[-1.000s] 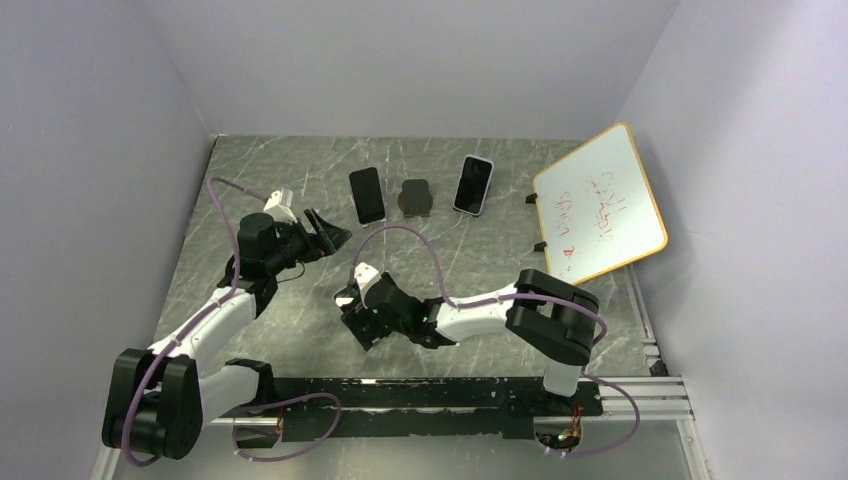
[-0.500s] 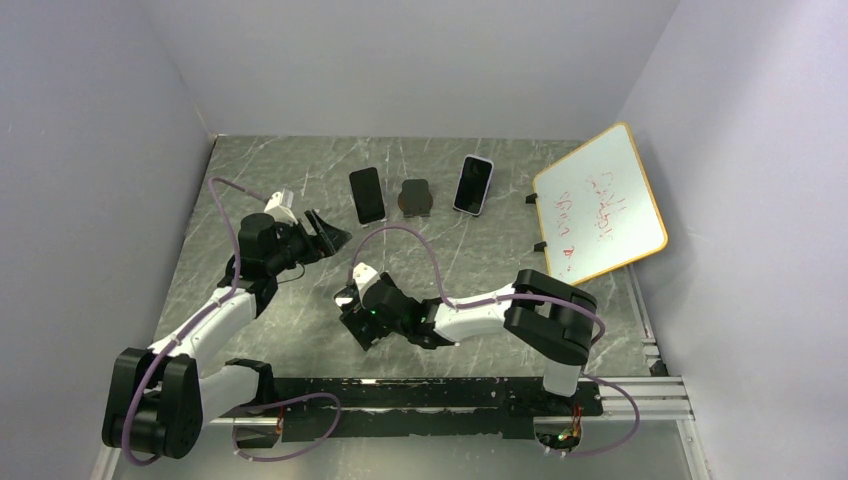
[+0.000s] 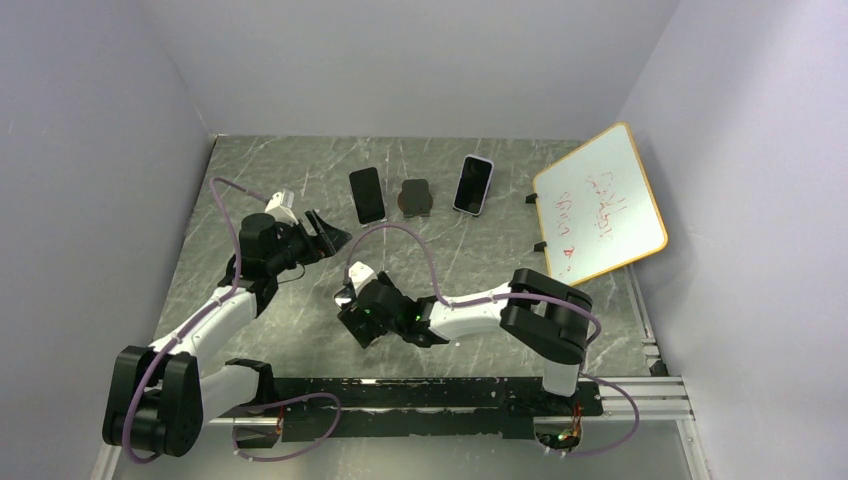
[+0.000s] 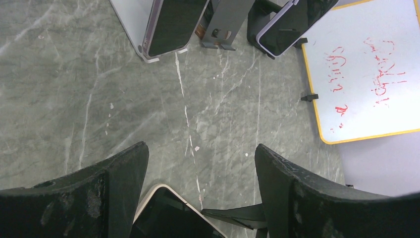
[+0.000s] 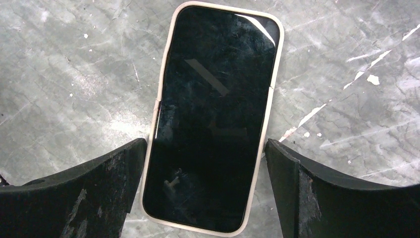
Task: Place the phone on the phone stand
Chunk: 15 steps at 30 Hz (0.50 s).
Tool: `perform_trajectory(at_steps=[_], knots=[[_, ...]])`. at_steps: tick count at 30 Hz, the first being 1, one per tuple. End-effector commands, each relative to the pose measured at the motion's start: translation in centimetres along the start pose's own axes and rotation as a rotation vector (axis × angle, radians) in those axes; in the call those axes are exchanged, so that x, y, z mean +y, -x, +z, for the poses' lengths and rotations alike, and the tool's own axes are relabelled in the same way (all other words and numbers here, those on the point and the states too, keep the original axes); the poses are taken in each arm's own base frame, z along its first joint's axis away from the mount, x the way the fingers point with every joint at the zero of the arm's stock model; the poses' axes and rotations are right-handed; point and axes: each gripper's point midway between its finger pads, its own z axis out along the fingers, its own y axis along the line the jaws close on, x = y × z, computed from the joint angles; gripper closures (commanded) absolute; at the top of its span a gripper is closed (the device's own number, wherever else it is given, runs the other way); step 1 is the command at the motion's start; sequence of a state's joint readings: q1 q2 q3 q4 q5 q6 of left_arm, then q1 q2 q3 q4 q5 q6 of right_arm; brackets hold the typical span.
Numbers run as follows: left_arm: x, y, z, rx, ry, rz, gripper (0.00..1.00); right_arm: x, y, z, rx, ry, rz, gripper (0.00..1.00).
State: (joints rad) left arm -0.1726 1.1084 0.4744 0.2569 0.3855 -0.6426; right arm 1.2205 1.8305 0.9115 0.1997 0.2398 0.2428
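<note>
A phone (image 5: 213,119) with a black screen and a cream case lies flat, screen up, on the marble table. My right gripper (image 5: 205,146) is open, low over the phone's near end, with one finger on each side of it and neither touching. In the top view the right gripper (image 3: 352,318) hides the phone. The empty dark phone stand (image 3: 416,197) stands at the back middle and also shows in the left wrist view (image 4: 225,22). My left gripper (image 3: 335,232) is open and empty, above the table left of the stand. A corner of the phone (image 4: 166,213) shows between its fingers.
Two other phones stand propped on either side of the stand, a dark one (image 3: 366,195) on its left and a white-cased one (image 3: 474,185) on its right. A whiteboard (image 3: 600,205) with red writing leans at the right wall. Grey walls close in the table.
My right gripper has crept slightly to the left and forward over the phone. The left arm has hardly moved.
</note>
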Motion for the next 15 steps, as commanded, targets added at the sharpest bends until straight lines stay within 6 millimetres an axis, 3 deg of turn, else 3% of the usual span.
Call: perform_trajectory(at_steps=[1, 15], knots=[[0.6, 0.1, 0.0, -0.008, 0.018, 0.008, 0.17, -1.1, -3.5, 0.2, 0.115, -0.059, -0.029, 0.06], [0.8, 0.0, 0.0, -0.002, 0.025, 0.003, 0.17, -2.0, -5.4, 0.3, 0.17, -0.159, -0.083, 0.05]])
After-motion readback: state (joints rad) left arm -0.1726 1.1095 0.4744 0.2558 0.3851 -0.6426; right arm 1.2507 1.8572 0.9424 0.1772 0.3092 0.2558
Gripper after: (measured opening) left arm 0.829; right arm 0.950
